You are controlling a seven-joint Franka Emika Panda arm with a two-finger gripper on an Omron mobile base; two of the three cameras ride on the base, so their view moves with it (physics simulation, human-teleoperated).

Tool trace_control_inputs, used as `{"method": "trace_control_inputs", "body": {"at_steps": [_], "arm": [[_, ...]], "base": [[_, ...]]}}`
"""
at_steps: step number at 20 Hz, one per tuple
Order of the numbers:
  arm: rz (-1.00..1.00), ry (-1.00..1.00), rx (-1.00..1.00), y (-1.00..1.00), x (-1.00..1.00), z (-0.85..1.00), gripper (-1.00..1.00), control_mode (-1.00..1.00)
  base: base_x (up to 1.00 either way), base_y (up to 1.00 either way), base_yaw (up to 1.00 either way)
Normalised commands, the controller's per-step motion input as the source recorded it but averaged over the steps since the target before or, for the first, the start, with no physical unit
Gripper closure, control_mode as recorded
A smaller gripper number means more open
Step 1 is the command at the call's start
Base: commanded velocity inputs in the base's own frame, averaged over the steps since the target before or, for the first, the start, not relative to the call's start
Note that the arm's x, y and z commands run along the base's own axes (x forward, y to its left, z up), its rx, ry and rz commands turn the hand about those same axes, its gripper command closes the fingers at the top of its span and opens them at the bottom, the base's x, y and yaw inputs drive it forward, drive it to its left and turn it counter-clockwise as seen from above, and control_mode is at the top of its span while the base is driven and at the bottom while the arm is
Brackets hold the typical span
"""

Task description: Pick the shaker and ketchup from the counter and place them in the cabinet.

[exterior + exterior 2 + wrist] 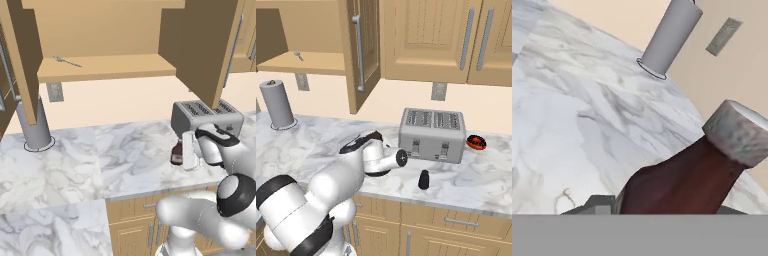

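Beside the toaster, my gripper meets the slim red-brown ketchup bottle; rigid, slick, best held mid-body; jaw state unclear.

A white marble surface fills the middle of the right base view, a silver toaster at centre right. A grey paper-towel roll stands upper left against the cream wall, wooden drawers along the bottom.

The cabinet stands open, its shelf bare but for a small metal thing at the left; its open door hangs over the toaster. Wide marble counter lies free between the toaster and the grey cylinder.
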Motion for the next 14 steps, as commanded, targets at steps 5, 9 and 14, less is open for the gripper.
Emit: {"method": "trace_control_inputs", "body": {"at_steps": [5,9,14], "arm": [[-0.23,0.00,0.00,0.59,-0.26,0.13,1.00,-1.00],[-0.21,0.00,0.00,0.64,-0.30,0.10,1.00,-1.00],[-0.16,0.00,0.01,0.57,-0.15,0.43,1.00,-1.00]], "base": [[0.00,0.00,0.00],[0.00,0.00,0.00],[0.00,0.00,0.00]]}}
